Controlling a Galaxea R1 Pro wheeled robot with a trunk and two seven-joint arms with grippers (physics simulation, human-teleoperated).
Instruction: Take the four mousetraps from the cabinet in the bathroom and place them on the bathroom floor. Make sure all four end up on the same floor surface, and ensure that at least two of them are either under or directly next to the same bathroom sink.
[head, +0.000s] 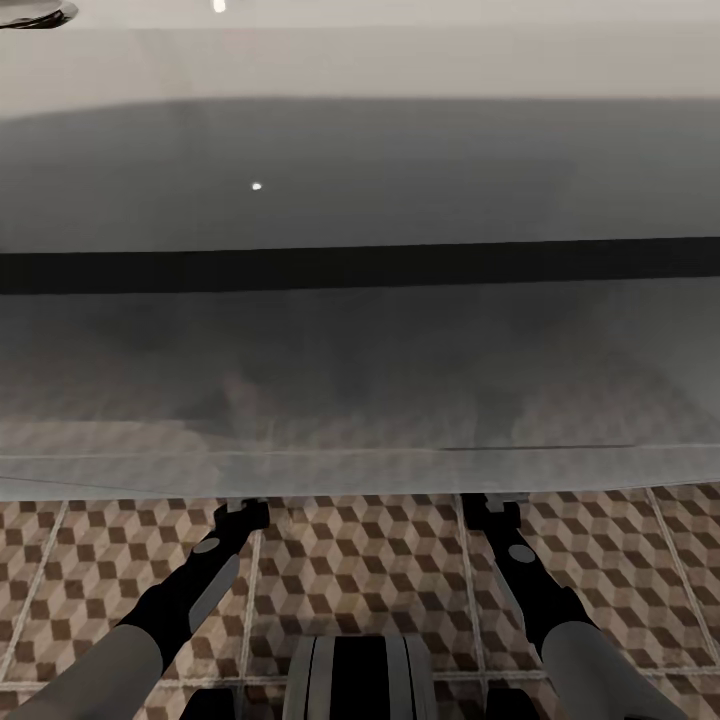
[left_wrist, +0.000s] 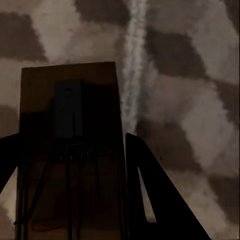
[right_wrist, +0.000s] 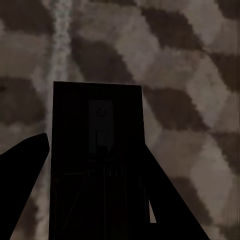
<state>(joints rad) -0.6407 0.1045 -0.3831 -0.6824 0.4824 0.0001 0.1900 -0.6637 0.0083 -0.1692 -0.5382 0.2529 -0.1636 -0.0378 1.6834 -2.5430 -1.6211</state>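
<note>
My left pincer (left_wrist: 75, 200) is closed flat on one mousetrap (left_wrist: 70, 125), a brown board with dark wire parts. My right pincer (right_wrist: 95, 200) clamps a second mousetrap (right_wrist: 97, 130), nearly black in shadow. That makes two traps, one per hand, both held over the cube-patterned bathroom floor (head: 360, 570), under the sink's (head: 360, 170) glossy rim.
</note>
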